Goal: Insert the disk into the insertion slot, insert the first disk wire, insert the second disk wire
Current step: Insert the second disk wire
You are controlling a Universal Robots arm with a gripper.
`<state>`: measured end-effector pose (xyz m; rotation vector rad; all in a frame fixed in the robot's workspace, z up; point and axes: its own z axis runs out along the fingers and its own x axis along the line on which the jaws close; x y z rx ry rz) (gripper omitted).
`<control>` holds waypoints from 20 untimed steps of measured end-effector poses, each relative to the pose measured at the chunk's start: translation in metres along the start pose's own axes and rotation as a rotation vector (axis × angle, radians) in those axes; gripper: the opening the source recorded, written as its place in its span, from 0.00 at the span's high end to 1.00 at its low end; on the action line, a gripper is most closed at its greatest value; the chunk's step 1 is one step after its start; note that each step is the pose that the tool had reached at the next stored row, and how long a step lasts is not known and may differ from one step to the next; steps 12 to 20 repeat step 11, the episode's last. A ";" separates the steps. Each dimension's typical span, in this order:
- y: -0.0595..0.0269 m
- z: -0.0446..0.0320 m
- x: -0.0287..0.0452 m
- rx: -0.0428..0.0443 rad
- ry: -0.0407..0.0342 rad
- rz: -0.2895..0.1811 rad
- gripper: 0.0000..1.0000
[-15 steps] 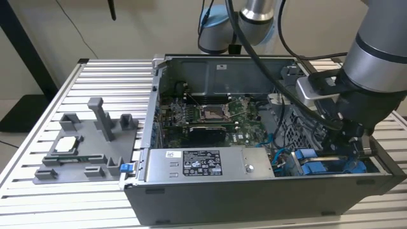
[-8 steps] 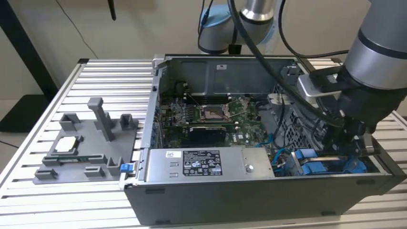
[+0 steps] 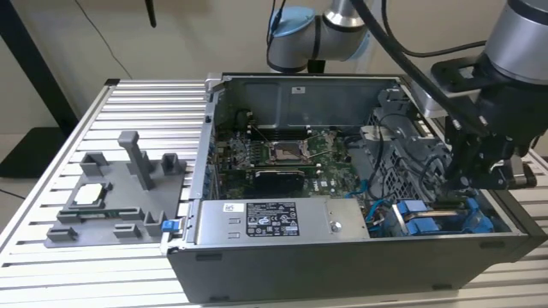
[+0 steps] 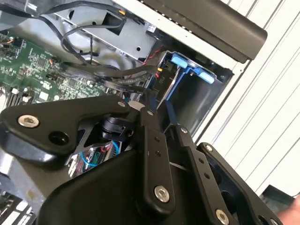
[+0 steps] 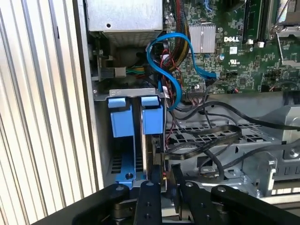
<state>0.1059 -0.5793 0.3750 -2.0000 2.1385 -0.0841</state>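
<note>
My end effector (image 5: 161, 176) hangs open over a thin connector just by the disk (image 5: 152, 154) in the insertion slot (image 5: 123, 140); loose black cables (image 5: 211, 138) beside may snag, misaligning the plug.

You see a matt black metal gripper (image 5: 161, 206), glossy blue plastic rails on the insertion slot (image 5: 124, 123), a smooth blue cable (image 5: 161, 63), and a ribbed, bare aluminium table (image 3: 128, 102).
</note>
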 end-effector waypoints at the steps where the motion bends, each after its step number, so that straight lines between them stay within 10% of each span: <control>1: -0.0005 -0.0026 -0.0003 -0.0002 0.0000 0.000 0.00; 20: -0.0015 -0.0077 -0.0009 -0.0008 0.0000 0.000 0.00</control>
